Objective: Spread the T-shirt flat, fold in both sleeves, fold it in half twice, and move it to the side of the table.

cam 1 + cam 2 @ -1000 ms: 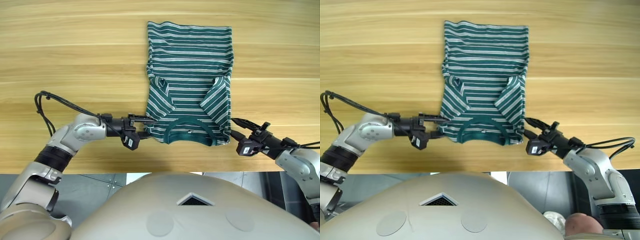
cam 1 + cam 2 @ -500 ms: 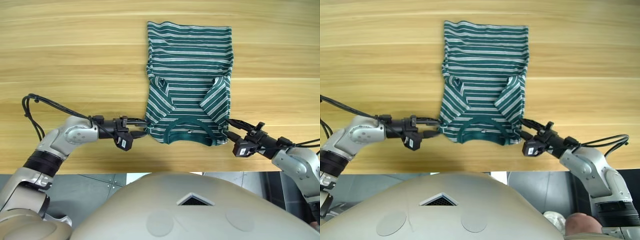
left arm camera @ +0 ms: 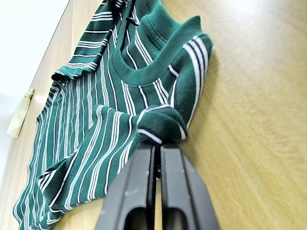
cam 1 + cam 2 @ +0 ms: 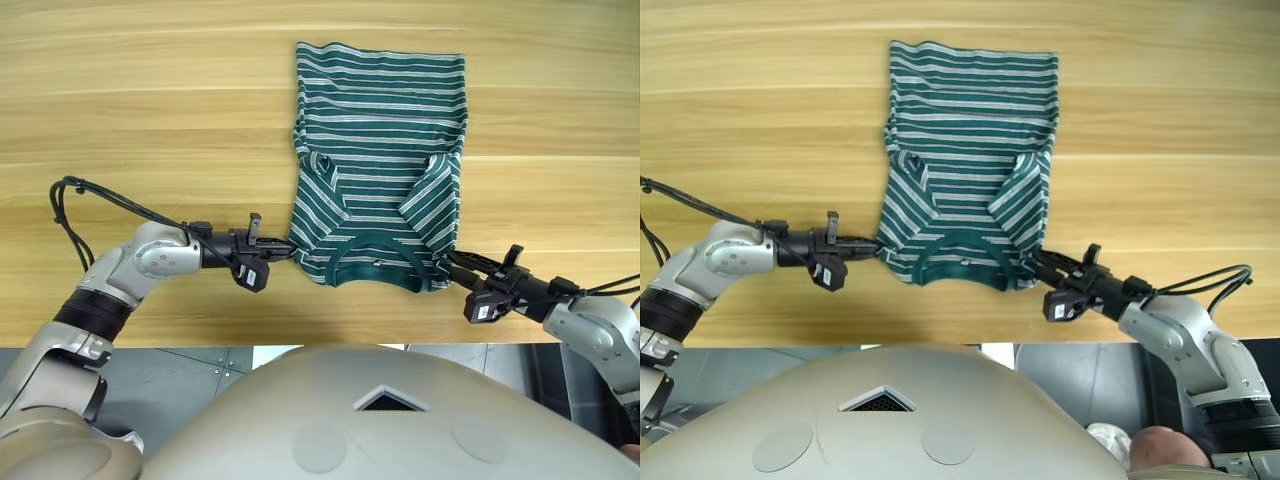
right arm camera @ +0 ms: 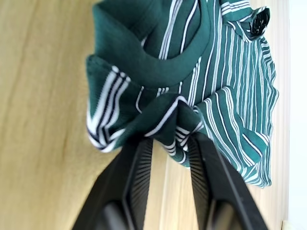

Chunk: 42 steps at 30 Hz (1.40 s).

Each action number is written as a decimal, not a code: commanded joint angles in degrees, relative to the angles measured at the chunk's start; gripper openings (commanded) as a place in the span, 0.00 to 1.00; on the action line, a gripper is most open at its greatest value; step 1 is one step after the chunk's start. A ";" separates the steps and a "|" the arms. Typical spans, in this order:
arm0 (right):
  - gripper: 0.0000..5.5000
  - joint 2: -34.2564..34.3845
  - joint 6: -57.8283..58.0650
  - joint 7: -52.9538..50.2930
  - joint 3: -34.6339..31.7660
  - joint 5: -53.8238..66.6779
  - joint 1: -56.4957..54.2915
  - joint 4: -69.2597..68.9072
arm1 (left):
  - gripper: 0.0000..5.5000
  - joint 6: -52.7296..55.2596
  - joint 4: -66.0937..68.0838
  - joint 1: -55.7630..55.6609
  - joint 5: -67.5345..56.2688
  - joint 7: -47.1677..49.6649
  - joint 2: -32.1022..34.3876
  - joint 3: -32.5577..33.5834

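Bench: pale wood planks point(image 4: 150, 120) across the whole background, with the near edge just below both arms
Left hand: point(image 4: 283, 247) at the near left shoulder corner of the T-shirt point(image 4: 380, 150), fingers point(image 3: 139, 182) pressed together on a thin pinch of cloth
T-shirt: flat at mid-bench, both sleeves folded in, collar toward the near edge
Right hand: point(image 4: 455, 265) at the near right shoulder corner, fingers point(image 5: 136, 177) partway apart with bunched cloth between them
Risk: the left pinch looks shallow and may slip on lifting; uneven holds would likely skew the half-fold or let the sleeves flop open
Views: the wrist views show how much cloth each hand holds; the head views show the shirt's whole outline
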 commanded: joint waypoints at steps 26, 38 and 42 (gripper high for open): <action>0.01 1.91 -0.13 0.96 0.09 10.58 0.70 3.55 | 0.00 6.26 -7.43 20.07 -5.93 1.09 2.55 4.05; 0.01 5.05 2.87 1.32 -10.63 16.09 12.39 -10.04 | 0.00 11.76 -21.52 29.24 -15.38 2.77 3.32 10.12; 0.01 6.90 3.46 2.45 -7.03 20.30 -0.46 -8.85 | 0.00 15.08 -18.92 20.78 -19.99 6.68 -5.08 13.34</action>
